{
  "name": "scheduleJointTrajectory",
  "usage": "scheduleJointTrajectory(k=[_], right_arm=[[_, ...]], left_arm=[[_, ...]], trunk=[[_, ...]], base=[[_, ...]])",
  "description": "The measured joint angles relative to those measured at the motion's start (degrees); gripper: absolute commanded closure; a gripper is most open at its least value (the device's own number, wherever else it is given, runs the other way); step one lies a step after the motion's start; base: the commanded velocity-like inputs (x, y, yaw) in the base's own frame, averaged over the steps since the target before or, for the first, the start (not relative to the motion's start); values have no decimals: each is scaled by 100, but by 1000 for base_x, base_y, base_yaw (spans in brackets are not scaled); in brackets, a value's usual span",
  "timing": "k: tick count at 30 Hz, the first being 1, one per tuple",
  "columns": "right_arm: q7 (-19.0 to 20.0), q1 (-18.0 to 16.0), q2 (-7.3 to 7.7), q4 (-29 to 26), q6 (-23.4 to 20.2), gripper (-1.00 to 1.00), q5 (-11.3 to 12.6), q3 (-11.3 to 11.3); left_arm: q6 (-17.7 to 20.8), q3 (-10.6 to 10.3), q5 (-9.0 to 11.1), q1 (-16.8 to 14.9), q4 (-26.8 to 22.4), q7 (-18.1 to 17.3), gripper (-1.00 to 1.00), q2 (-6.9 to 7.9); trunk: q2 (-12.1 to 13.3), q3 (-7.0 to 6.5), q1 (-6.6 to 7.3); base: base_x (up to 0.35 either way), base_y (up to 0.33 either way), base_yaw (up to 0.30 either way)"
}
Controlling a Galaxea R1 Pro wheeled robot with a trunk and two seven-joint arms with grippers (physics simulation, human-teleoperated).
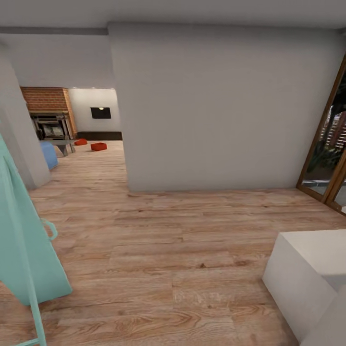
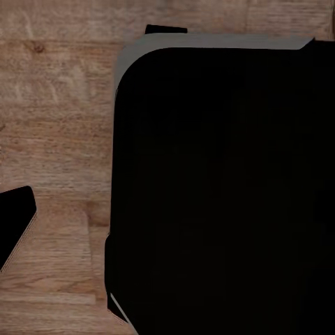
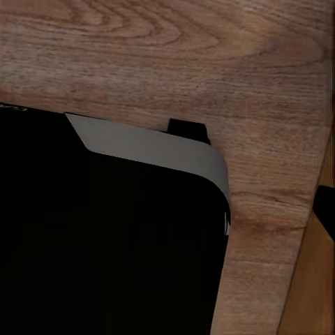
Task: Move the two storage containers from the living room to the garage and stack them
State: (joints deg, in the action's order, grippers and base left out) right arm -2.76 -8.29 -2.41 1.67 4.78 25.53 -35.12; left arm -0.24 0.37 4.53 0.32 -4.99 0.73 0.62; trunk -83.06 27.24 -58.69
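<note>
Far ahead through the doorway, well beyond either arm's reach, two storage containers [image 1: 98,146] sit apart on the living room's wood-plank flooring [image 1: 158,250] near the brick fireplace [image 1: 48,101], not yet collected. Both wrist views look down on planks and a dark robot body; whether the jaws are parted or closed cannot be told.

Far back in the upper left of the head view, the two storage containers [image 1: 98,146] [image 1: 80,142] are too small to show walls or contents, and the nearer-left one is partly behind a grey table [image 1: 63,143]. The blue sofa [image 1: 48,154] is cut by the wall corner. The mint frame [image 1: 26,259] and white block [image 1: 307,278] run off the lower edges.
</note>
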Motion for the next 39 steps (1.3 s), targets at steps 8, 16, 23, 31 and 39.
scheduleJointTrajectory(k=[8,16,23,31,39], right_arm=[[0,0,-7,0,-14,-100,0,0],[0,0,-9,0,-40,-100,0,0],[-8,0,-10,0,-14,-100,-2,0],[-9,0,-11,0,2,-100,-17,-1],[-6,0,-14,0,2,-100,-26,-3]], left_arm=[[0,4,0,0,0,0,-100,5],[-3,2,0,0,0,0,-100,8],[-8,5,0,0,0,0,-100,8],[-6,3,0,0,0,0,-100,8],[-6,3,0,0,0,0,-100,8]], trunk=[[0,0,0],[0,0,0],[0,0,0],[0,0,0],[0,0,0]], base=[[323,0,0],[323,0,0],[323,0,33],[323,0,241],[323,0,275]])
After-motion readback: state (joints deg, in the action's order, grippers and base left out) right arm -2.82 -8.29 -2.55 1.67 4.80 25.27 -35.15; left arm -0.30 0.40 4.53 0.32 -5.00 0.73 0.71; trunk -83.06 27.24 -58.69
